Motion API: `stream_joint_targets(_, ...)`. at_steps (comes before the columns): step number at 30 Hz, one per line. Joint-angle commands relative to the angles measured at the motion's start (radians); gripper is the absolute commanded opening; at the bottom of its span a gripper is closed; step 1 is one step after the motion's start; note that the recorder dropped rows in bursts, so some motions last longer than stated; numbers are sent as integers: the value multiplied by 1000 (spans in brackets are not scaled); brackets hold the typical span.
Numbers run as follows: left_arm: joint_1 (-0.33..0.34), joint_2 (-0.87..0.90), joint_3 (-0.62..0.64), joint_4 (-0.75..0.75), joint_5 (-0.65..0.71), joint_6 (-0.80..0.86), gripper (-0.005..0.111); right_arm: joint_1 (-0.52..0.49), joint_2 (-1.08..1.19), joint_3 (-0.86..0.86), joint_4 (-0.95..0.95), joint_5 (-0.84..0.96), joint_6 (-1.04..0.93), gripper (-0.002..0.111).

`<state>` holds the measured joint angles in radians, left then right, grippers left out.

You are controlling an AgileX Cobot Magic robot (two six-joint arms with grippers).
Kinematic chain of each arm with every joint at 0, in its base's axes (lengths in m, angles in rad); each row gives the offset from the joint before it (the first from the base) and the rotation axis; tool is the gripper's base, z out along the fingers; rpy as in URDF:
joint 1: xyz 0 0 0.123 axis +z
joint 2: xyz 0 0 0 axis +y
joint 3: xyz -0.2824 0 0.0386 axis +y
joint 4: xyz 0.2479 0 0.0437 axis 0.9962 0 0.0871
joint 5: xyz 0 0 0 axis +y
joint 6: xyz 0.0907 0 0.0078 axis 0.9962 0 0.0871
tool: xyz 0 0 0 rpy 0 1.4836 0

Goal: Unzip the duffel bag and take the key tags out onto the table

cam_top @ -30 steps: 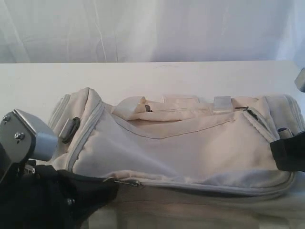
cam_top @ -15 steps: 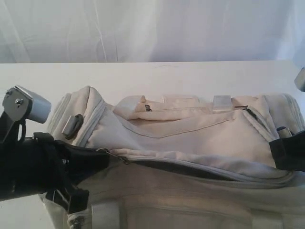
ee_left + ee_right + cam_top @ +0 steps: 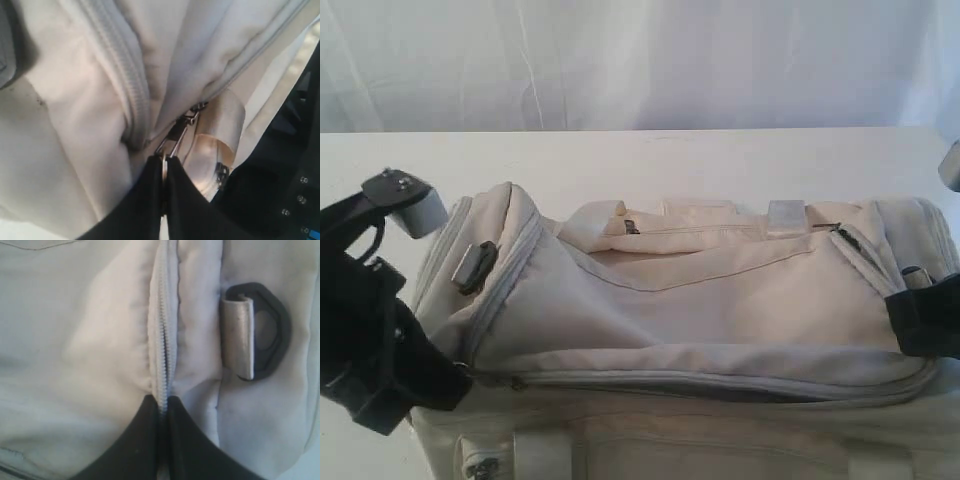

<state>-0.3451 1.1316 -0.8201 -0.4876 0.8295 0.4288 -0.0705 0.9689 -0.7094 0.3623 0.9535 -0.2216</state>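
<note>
The unzipping step is running: at the exterior view's lower left, the left tool (image 3: pixel 164 160) is clamping the zipper pull (image 3: pixel 176 136), while at the right edge the right tool (image 3: pixel 161 401) is pinching the duffel bag (image 3: pixel 700 300) at its zipper seam (image 3: pixel 161 340). The bag is lying across the counter (image 3: pixel 620 165). The key tags are not showing, so the next move likely calls for spreading the mouth.

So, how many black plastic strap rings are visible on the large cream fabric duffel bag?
2. One black strap ring is at the left end of the duffel bag, the other at its right end. Others may be hidden underneath.
</note>
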Motion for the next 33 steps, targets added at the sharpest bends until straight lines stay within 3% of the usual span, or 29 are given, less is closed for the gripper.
stream_joint_targets(1, 8, -84, -11, 52, 54, -44, 0, 0, 0, 3, -5, -15, -4, 2)
stream_joint_targets(3, 8, -106, 1, 56, 54, -46, 0, 0, 0, 3, -5, -17, -17, 8)
stream_joint_targets(8, 8, -168, 12, 79, 74, -60, 0, 0, -2, -9, 3, -16, -74, 41)
stream_joint_targets(10, 8, -208, 12, 78, 74, -64, 0, 0, -15, -26, 6, -6, -116, 48)
stream_joint_targets(13, 8, -261, 6, 78, 78, -68, 0, 0, -46, -52, 68, -21, -210, 49)
stream_joint_targets(18, 8, -287, 4, 78, 81, -68, 0, 0, -98, -93, 335, -59, -618, 49)
stream_joint_targets(22, 8, -287, 4, 88, 36, -68, 0, 18, -109, -97, 589, 22, -943, 49)
stream_joint_targets(33, 8, -283, 4, 134, -91, -86, 0, 341, -47, -97, 603, -101, -984, 49)
